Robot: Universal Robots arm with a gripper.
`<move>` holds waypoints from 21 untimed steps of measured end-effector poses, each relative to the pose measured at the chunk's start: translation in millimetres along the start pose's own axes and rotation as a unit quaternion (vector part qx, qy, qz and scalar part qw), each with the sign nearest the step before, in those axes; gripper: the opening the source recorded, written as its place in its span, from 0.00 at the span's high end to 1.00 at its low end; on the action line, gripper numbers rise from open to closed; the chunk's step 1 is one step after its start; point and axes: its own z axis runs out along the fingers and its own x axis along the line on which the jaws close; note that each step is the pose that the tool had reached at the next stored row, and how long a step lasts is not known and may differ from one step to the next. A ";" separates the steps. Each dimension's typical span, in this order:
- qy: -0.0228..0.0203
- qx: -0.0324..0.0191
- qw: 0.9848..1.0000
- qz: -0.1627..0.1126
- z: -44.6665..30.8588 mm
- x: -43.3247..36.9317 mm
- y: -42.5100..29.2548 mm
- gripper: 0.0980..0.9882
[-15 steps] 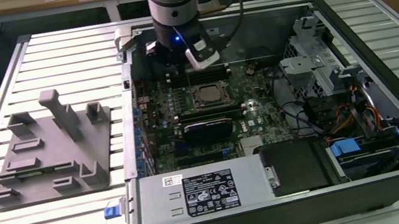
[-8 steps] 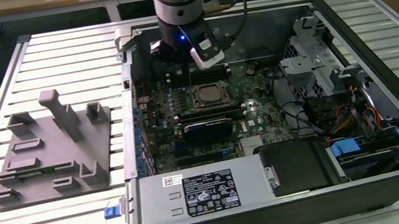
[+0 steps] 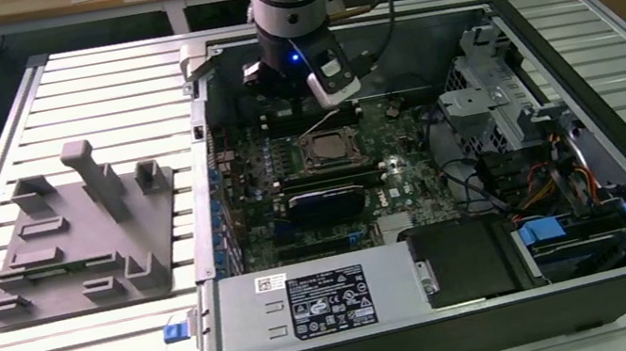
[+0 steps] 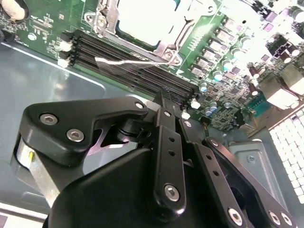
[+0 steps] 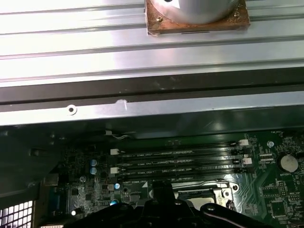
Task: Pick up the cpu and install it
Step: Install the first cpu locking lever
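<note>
The cpu (image 3: 326, 148) is a small square chip with a pale silver top (image 4: 149, 16). It lies flat in the motherboard socket inside the open computer case. A thin metal socket lever (image 4: 128, 61) stands beside it, over the black memory slots (image 4: 133, 61). In the exterior view my gripper (image 3: 334, 96) hangs just behind the socket, above the memory slots, a little off the board. Its black fingers (image 4: 165, 102) come together in the second wrist view and nothing shows between them. In the first wrist view the gripper (image 5: 161, 190) points toward the socket frame (image 5: 223, 187).
A grey plastic fixture (image 3: 81, 233) with upright posts lies on the slatted table at the exterior view's left. Inside the case (image 3: 593, 24) are a black heatsink block (image 3: 324, 202), a drive cage (image 3: 491, 98), loose cables (image 3: 544, 185) and a power supply (image 3: 321, 298).
</note>
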 end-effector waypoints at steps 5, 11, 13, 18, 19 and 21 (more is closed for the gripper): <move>0.000 0.000 1.000 0.000 0.0 -6.3 0.6 0.99; 0.000 0.000 1.000 0.000 0.1 -12.1 1.0 0.99; 0.000 0.000 1.000 0.000 0.1 -12.2 1.1 0.99; -0.001 0.001 1.000 0.000 0.4 -12.4 1.1 0.99; -0.003 0.002 1.000 0.000 0.6 -12.4 1.0 0.99; -0.012 0.004 1.000 0.001 1.1 -12.4 0.7 0.99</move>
